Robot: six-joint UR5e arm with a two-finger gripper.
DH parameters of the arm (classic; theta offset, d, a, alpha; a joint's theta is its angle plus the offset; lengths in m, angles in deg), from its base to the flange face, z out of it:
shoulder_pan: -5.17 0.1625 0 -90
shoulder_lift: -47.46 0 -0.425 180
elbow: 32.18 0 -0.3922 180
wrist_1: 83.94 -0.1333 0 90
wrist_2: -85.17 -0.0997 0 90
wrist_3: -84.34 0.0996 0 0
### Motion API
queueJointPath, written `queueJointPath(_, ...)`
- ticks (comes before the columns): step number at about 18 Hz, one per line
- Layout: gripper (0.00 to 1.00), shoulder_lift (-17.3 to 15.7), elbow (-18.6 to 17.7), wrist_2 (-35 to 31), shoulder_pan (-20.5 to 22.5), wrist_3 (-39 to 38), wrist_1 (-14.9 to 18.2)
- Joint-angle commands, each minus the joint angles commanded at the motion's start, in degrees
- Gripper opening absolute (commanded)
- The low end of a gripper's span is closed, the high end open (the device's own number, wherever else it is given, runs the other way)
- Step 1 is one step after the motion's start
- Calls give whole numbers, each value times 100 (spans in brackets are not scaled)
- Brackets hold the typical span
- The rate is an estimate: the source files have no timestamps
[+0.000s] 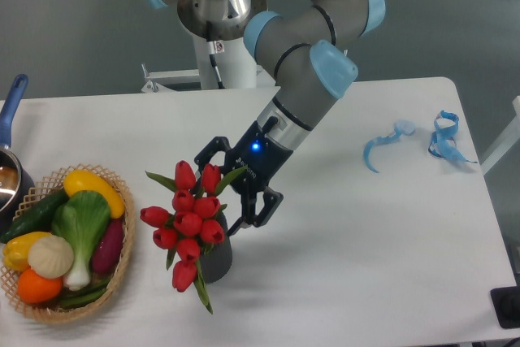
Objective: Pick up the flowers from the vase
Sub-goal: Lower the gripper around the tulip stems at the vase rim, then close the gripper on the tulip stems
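White tabletop under a grey backdrop: the gripper, fingers apart, hangs just beside the flowers. These look light, with soft buds that crush easily, so the bundled stems seem the place to pinch. They stand in the vase. Near it, a wicker basket holds toy vegetables.

— What can't you make out here?

— The vase mostly; the flowers cover its mouth and upper wall, so only a dark lower part shows.

— And the end effector?

— Its near finger ends right behind the tulip buds; whether it touches them, I cannot tell.

— Anything cut off?

— The pan at the left edge, the arm's top, and the desk below.
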Motion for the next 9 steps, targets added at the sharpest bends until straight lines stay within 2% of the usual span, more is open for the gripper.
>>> queueJointPath(9, 100, 193, 158, -26, -237, 0, 0)
